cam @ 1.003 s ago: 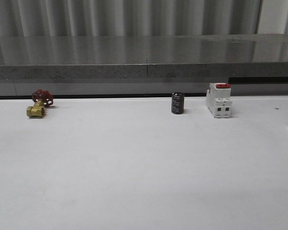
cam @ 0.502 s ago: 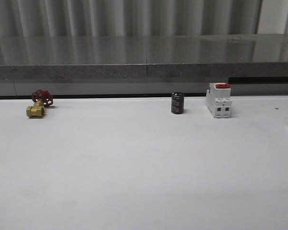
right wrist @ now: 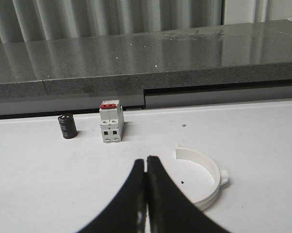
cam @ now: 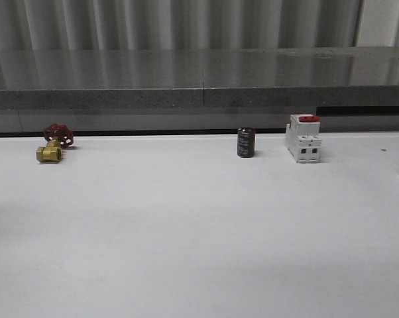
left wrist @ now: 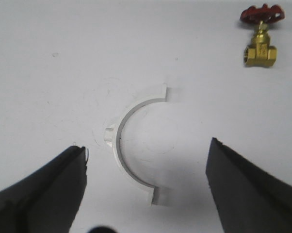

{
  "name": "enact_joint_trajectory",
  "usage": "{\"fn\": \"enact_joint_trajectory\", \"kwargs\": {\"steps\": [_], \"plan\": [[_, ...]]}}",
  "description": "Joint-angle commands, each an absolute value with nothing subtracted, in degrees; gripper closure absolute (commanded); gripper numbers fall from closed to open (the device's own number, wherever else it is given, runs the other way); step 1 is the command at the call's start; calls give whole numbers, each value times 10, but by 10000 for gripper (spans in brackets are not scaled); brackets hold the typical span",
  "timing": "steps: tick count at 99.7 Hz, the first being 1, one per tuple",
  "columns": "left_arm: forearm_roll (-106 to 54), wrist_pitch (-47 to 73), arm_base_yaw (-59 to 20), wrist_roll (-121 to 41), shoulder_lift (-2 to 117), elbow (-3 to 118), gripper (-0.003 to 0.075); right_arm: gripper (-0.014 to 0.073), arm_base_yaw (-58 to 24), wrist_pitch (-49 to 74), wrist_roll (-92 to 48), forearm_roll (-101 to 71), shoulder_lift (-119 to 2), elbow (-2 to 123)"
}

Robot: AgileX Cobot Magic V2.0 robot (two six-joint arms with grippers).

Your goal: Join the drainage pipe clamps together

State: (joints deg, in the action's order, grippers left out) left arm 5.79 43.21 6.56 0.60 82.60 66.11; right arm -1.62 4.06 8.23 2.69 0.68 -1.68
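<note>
Matte white table [cam: 199,232] — smooth semicircular plastic clamps [left wrist: 131,145].

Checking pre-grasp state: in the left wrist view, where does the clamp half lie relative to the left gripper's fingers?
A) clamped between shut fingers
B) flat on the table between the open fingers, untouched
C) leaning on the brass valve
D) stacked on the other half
B: the clamp half lies flat on the table, clear of both spread fingers of the left gripper.

left claw [left wrist: 146,194]: fingers spread wide, holding nothing | right claw [right wrist: 146,194]: fingers pressed together, holding nothing
</note>
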Motion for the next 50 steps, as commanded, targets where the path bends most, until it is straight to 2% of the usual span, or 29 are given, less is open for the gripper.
{"fn": "enact_joint_trajectory", "kwargs": {"steps": [1, 24, 50], "plan": [[5, 394, 99, -58, 844, 682, 211, 660, -15, -5, 80, 34, 17, -5], [-4, 349, 170, -70, 928, 682, 211, 660, -15, -5, 80, 34, 17, -5], [-5, 307, 171, -74, 993, 682, 210, 660, -15, -5, 80, 34, 17, -5]]}}
